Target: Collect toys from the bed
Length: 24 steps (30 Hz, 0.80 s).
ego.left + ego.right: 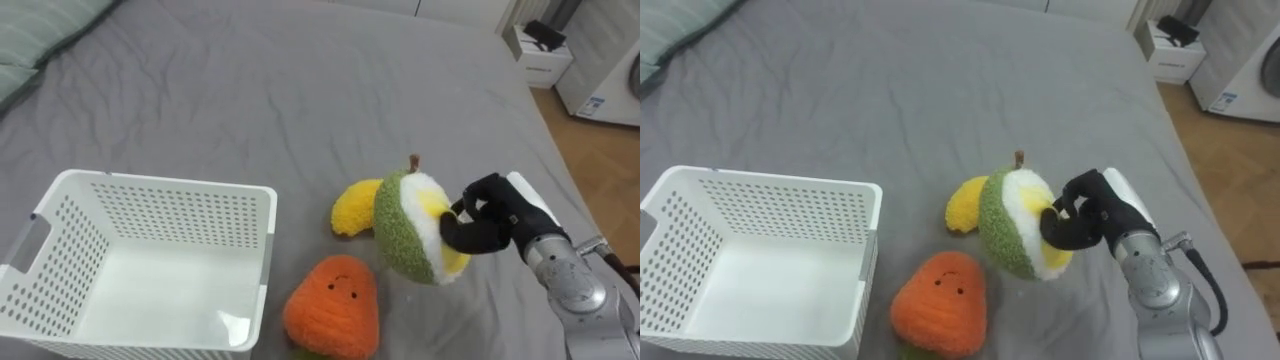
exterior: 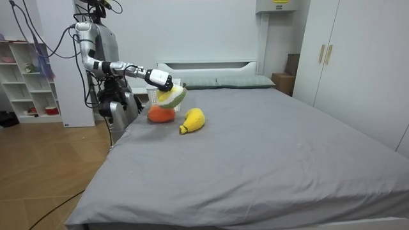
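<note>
A green, white and yellow plush fruit (image 1: 412, 228) (image 1: 1016, 223) (image 2: 171, 96) hangs just above the grey bed, and my right hand (image 1: 487, 217) (image 1: 1083, 212) (image 2: 160, 79) is shut on its pale face. Behind it on the cover lies a yellow plush banana (image 1: 353, 206) (image 1: 962, 201) (image 2: 193, 120). An orange plush carrot with a little face (image 1: 334, 304) (image 1: 940, 303) (image 2: 160, 114) rests in front, next to the white perforated basket (image 1: 257, 230) (image 1: 865, 215), which holds nothing.
The grey bed cover (image 1: 300, 90) stretches wide beyond the toys, with green pillows (image 1: 35, 35) at the far left. Past the bed's right edge stand a white box, a washing machine and wooden floor (image 1: 600, 160). A shelf unit (image 2: 25, 83) stands behind me.
</note>
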### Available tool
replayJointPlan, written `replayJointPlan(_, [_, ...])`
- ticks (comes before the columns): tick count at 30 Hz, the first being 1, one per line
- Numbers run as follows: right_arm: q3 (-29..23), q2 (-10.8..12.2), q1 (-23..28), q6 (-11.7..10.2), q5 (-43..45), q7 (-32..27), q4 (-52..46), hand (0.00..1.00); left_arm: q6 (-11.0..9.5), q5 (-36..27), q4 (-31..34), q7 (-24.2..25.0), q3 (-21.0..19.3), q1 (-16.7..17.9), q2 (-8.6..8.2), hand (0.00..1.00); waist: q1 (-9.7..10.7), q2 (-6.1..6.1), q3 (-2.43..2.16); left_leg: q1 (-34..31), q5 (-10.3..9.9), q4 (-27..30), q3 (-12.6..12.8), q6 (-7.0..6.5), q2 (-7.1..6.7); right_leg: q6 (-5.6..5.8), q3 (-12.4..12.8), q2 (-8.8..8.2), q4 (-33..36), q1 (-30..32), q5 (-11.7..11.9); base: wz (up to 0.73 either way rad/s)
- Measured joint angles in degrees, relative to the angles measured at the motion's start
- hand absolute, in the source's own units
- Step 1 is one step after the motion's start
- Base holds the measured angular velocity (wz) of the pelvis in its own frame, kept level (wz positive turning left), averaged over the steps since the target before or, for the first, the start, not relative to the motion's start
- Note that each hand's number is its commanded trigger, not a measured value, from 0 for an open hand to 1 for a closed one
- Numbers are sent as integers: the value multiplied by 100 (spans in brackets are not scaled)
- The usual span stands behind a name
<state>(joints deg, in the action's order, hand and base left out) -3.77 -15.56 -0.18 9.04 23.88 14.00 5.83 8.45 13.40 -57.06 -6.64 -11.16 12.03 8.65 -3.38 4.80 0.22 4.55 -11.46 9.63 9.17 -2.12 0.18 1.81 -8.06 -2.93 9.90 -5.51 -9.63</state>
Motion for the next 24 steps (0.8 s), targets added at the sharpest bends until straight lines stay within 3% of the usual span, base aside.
replayJointPlan(5, [3, -62, -198, 53, -126, 7, -185, 100, -1, 43, -16, 0, 4, 0, 0, 0, -24, -93, -13, -8, 1, 0, -1, 1, 1, -2, -2, 3, 8, 6, 1, 0])
replayJointPlan(12, [218, -67, -808, 53, -138, -14, -385, 100, -15, 75, -15, 0, 52, -68, 5, 0, -111, -84, -14, -75, 7, 9, -95, 0, -5, -3, -61, -5, 17, 54, 2, 4])
replayJointPlan(17, [598, -71, -1352, 85, 31, -4, -559, 100, -58, 73, -12, 1, 77, -227, 1, 0, -366, -45, 3, -133, 15, 31, -193, 5, -14, -3, -184, -12, -10, 60, 2, 9])
replayJointPlan(21, [910, -62, -1483, 107, 128, 81, -918, 100, -115, 71, 14, 2, 126, -350, -23, 0, -516, -15, 21, -253, 19, 47, -378, -1, -50, -2, -378, -39, -31, 68, 2, 22])
replayJointPlan(24, [1222, -48, -1721, 255, 144, 188, -924, 100, -128, 18, 9, 2, 128, -404, -24, 0, -747, 10, 36, -297, 38, 60, -492, -3, -81, -1, -477, -56, -36, 65, 2, 15])
